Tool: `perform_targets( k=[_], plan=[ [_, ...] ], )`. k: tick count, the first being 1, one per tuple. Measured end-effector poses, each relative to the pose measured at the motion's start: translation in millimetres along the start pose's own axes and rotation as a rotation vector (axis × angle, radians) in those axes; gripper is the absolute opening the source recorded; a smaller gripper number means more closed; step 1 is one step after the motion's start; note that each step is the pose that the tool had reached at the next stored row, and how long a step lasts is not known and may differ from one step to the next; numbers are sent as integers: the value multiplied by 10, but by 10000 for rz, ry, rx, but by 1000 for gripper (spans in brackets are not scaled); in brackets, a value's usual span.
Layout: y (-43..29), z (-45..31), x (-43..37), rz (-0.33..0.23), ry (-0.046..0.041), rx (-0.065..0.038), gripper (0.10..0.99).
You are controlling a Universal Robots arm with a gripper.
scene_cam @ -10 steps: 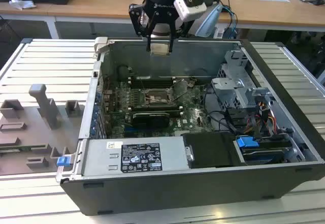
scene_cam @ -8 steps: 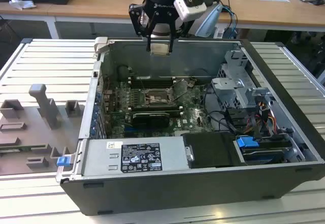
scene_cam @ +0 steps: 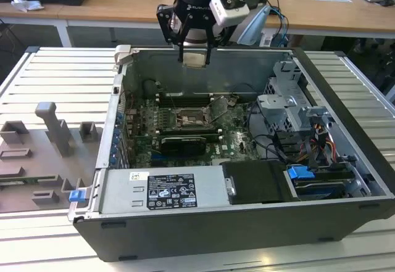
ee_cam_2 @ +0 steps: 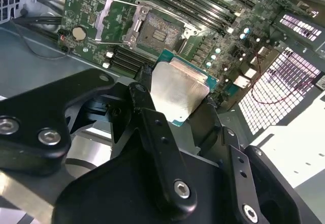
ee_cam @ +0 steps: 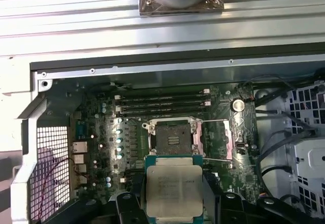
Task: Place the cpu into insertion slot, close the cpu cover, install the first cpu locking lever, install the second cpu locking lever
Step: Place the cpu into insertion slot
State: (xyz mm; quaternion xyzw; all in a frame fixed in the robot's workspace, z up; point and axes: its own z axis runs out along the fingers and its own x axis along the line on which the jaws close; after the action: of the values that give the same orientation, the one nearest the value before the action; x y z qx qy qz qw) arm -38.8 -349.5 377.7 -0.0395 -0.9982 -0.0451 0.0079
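Gripper point(scene_cam: 195, 60) is clamping the cpu point(ee_cam: 174, 191) above the computer case's point(scene_cam: 203, 238) rim; the insertion slot point(ee_cam: 173, 136) is lying bare mid-motherboard point(ee_cam: 104, 132), its cpu cover point(ee_cam: 228, 140) standing open.

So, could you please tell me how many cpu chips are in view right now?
1. The cpu is gripped in the tool, held over the open computer case; the insertion slot stands empty. Another could lie hidden elsewhere in the case.
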Motion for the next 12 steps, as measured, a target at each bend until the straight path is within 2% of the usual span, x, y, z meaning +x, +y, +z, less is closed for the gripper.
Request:
perform_targets(
  k=[7,10,12],
  plan=[
    [-1,3,0,839,-75,-14,537],
    [-1,5,0,1469,-132,-26,537],
    [-1,5,0,1659,-149,-30,537]
  ],
)
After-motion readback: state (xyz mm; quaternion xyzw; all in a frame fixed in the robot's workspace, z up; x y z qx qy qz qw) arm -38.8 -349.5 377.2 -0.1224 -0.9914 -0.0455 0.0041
